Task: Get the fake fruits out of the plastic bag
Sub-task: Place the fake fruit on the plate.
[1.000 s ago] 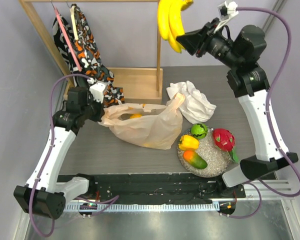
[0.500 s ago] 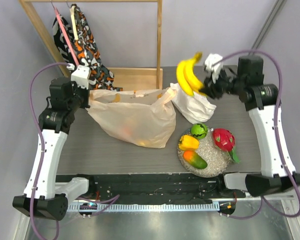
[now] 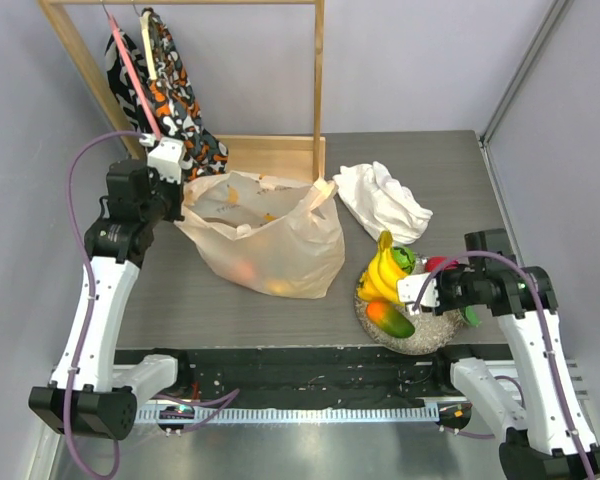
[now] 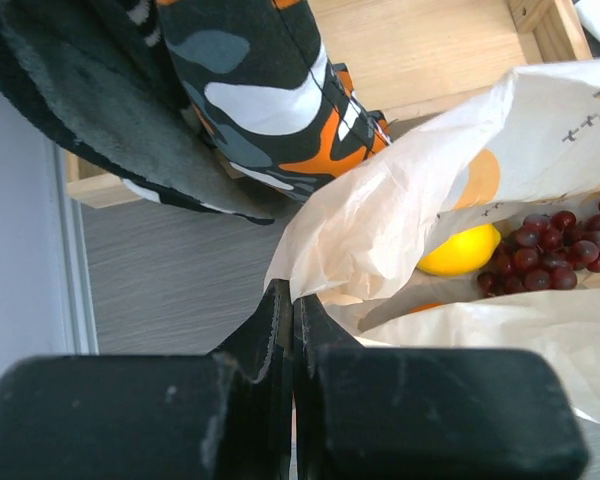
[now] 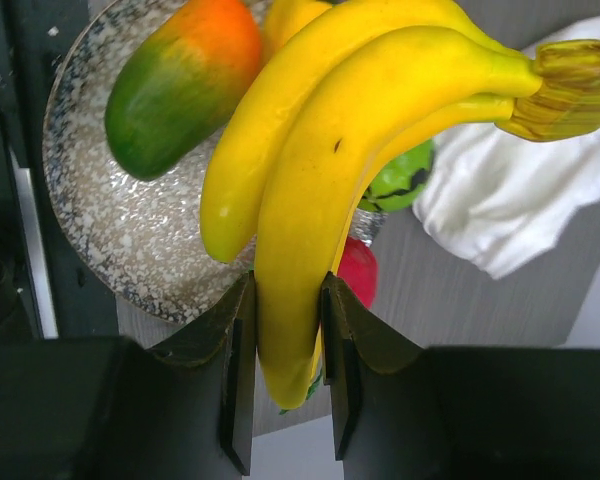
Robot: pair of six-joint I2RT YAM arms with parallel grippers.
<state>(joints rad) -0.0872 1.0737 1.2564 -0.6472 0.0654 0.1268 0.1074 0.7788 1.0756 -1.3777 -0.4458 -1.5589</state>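
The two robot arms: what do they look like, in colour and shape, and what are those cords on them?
Both the left arm and the right arm have smooth white shells between chunky black joints, on black bases. A purple cable loops along each one. The jaws are matte black, wedge-shaped blades.

Yellow banana bunch (image 5: 310, 200), pale peach plastic bag (image 3: 280, 240), dark purple grapes (image 4: 540, 255), orange-black-white patterned fabric (image 4: 260, 100), grey speckled plate (image 5: 110, 240)
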